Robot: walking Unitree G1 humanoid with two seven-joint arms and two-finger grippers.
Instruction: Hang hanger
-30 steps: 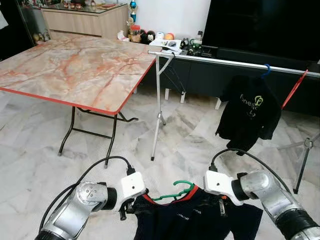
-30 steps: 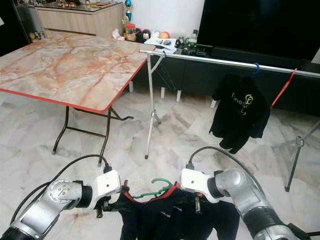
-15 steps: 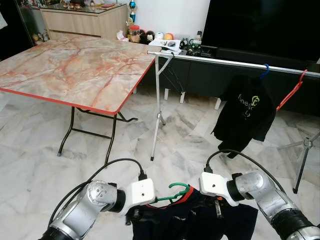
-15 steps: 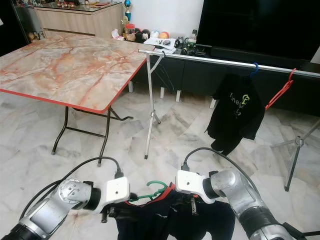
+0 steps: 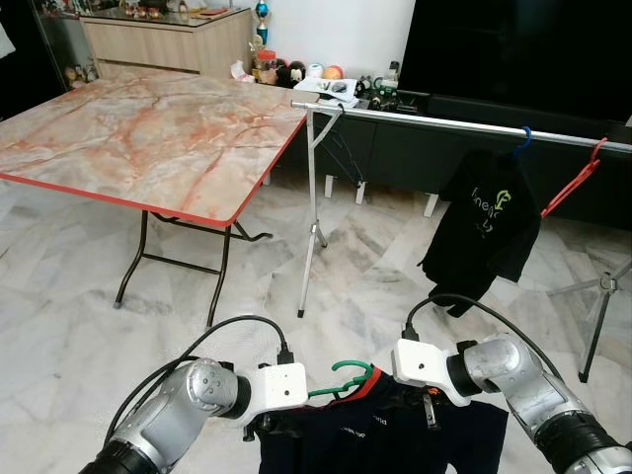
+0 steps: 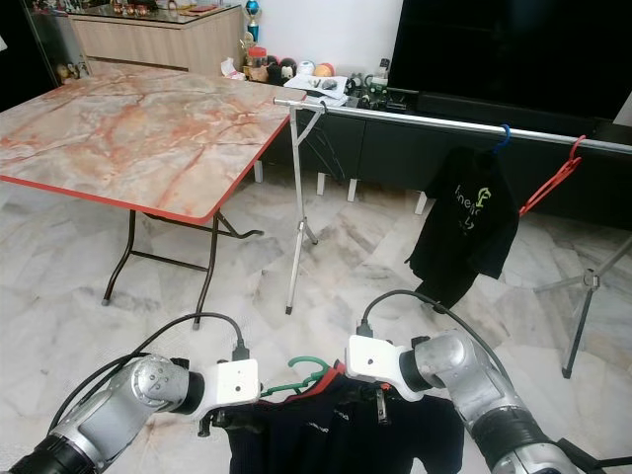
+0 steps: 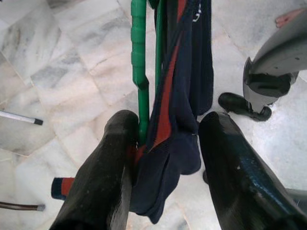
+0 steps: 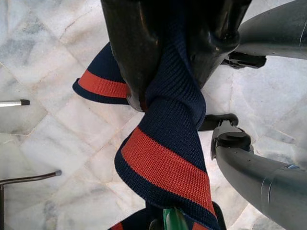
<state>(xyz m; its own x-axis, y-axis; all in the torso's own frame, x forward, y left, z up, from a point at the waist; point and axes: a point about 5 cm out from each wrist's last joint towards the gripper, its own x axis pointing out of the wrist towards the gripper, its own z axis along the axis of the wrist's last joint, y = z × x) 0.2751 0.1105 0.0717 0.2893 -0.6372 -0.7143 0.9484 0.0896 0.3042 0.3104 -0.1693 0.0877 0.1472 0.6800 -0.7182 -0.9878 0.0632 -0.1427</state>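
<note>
Low in front of the robot, well short of the clothes rail point(image 5: 464, 123): a green hanger point(image 5: 341, 383) carrying a navy shirt point(image 5: 385, 434) with red trim, held between both arms above the marble floor point(image 5: 79, 286).

Left gripper point(image 7: 163, 139) spread around the hanger's end and the bunched cloth, one black finger point(image 7: 112, 158) touching the green plastic, the other standing off the fabric; not clamped, by the look of it. Right gripper point(image 8: 165, 57) clenched on the shirt's ribbed collar, navy with a red stripe, pinched tight between the two fingers.

Hanger's long axis running across between the two grippers, roughly parallel to the rail; hook pointing up and toward the rail, midway between the grippers.

Rail ahead of the hanger, higher and well apart, standing beside the marble-topped table point(image 5: 148, 128). Already on the rail toward its right end: a black shirt point(image 5: 484, 227) on a blue hanger point(image 5: 524, 139) and an empty red hanger point(image 5: 573, 178). Bare rail left of the black shirt looks the likeliest landing spot. Right gripper nearer that stretch; a lift up and forward needed to bring the hook over the bar.
</note>
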